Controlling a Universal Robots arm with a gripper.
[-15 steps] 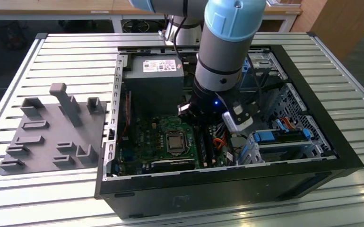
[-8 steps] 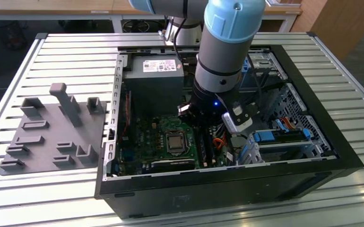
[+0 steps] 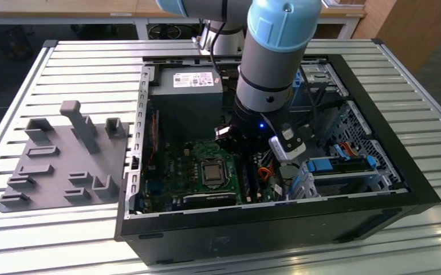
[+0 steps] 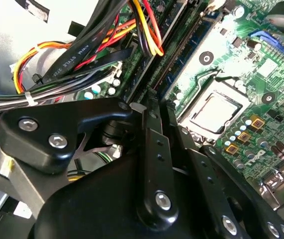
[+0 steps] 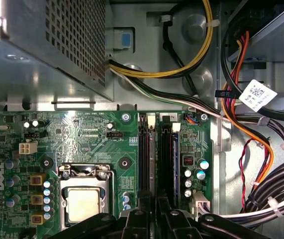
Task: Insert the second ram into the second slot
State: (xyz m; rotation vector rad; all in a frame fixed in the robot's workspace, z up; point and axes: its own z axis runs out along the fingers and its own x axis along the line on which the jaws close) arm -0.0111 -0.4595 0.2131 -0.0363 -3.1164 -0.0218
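Dark, thin second ram (image 5: pixel 174 159) stands edge-up in its slot; gripper (image 5: pixel 154 201) state unclear.

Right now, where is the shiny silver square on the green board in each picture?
Exterior view: the silver square sits mid-board, to the exterior view's left of the arm.
First wrist view: it lies on the green board, beside the memory slots.
Second wrist view: it lies across those slots from the cables.
Shared landmark: the long dark memory slots alongside it.
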